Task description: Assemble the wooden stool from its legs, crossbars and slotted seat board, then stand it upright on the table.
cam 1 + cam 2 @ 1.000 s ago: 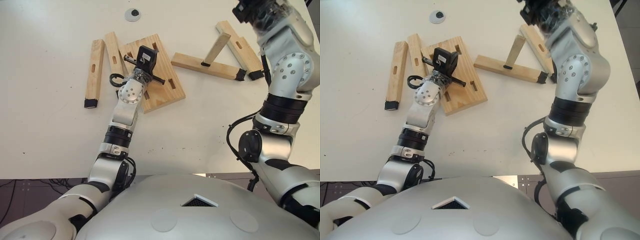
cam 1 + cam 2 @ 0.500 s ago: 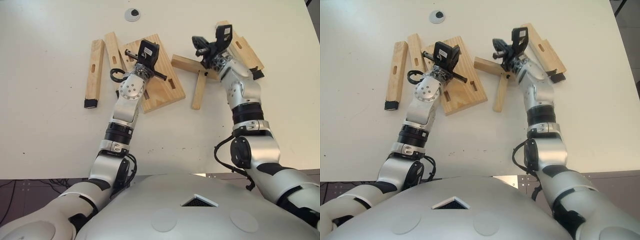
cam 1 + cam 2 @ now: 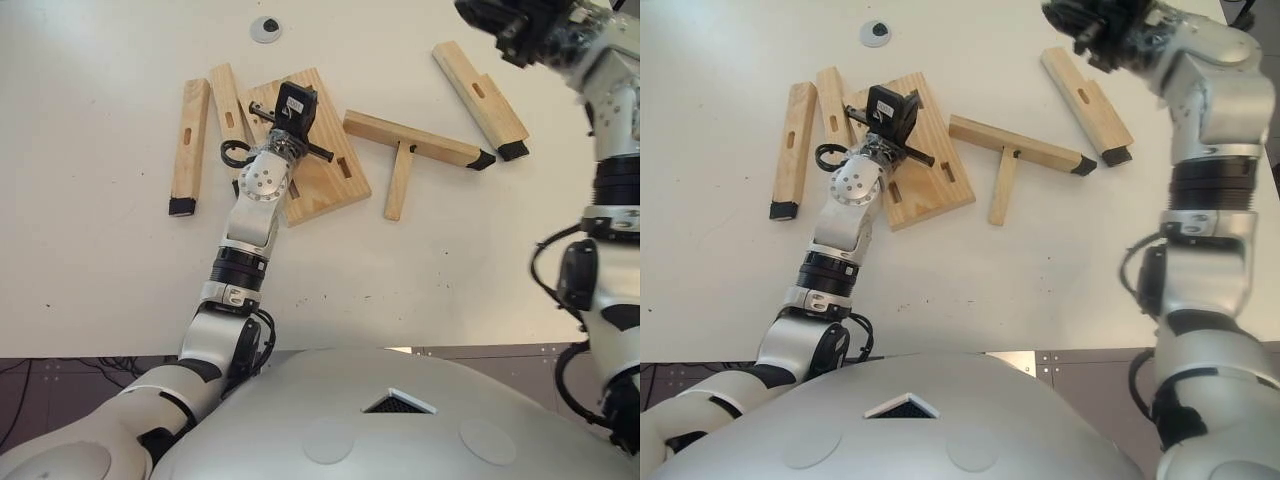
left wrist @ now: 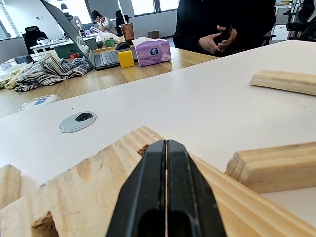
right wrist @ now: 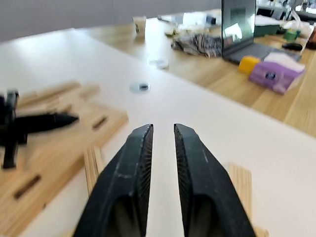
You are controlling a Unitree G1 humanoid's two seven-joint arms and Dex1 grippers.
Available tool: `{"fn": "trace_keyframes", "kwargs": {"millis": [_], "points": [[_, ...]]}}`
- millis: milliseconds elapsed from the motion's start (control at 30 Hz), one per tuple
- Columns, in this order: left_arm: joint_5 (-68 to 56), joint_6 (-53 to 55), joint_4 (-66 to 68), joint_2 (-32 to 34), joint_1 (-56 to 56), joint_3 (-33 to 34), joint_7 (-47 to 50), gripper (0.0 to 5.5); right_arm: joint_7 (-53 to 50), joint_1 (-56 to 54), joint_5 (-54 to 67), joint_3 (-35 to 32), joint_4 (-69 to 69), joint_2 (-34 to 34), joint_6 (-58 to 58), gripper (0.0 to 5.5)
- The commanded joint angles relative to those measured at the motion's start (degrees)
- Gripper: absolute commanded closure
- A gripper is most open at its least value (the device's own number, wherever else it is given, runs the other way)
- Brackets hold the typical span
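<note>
Left hand [image 4: 167, 144] closed on nothing, tips over the slotted seat board [image 3: 335, 185], upper middle of the frame. Right hand [image 5: 163, 128] is raised at the upper right, fingers slightly apart and empty.

Risks:
- Crossbar [image 3: 398, 185] looks only loosely seated in its leg [image 3: 415, 139] at centre, so lifting by one end may pop the joint.
- A push from the left hand could shove the board into the short leg [image 3: 227, 100] just beside it.

A spare leg [image 3: 480, 88] lies at the upper right and another [image 3: 190, 140] at the far left. The left arm lies across the board's slots and blocks insertion. A cable-port disc [image 3: 265, 29] sits at the top.
</note>
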Motion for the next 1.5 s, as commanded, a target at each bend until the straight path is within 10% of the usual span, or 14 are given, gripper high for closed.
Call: {"fn": "trace_keyframes", "kwargs": {"millis": [33,267,567,933,1167,1500], "points": [[0.57,-0.09,-0.33,-0.76,1.08,-0.14,1.2,5.5,10.26,-0.56,-3.49,6.87,2.78,-4.12,1.85,3.94],[0.73,0.14,-0.93,0.1,1.38,-0.34,0.19,5.5,16.51,1.69,-6.56,12.18,2.38,-4.85,3.45,2.55],[0.66,0.01,-0.53,-0.12,1.01,-0.61,0.29,5.5,15.26,2.68,-10.92,14.48,6.75,-2.82,0.99,2.55],[0.48,0.13,-0.19,0.27,0.25,0.01,0.25,5.5,14.81,4.07,-11.51,13.44,10.22,-0.75,-3.74,4.42],[-0.88,0.1,-0.03,1.58,-1.49,2.92,0.5,5.5,21.14,2.64,-8.8,10.6,12.52,-2.55,-4.82,4.47],[-27.37,7.97,-8.0,6.08,-9.45,18.25,-15.51,4.92,36.65,-4.47,13.76,0.76,13.41,-0.89,26.36,4.47]]}}
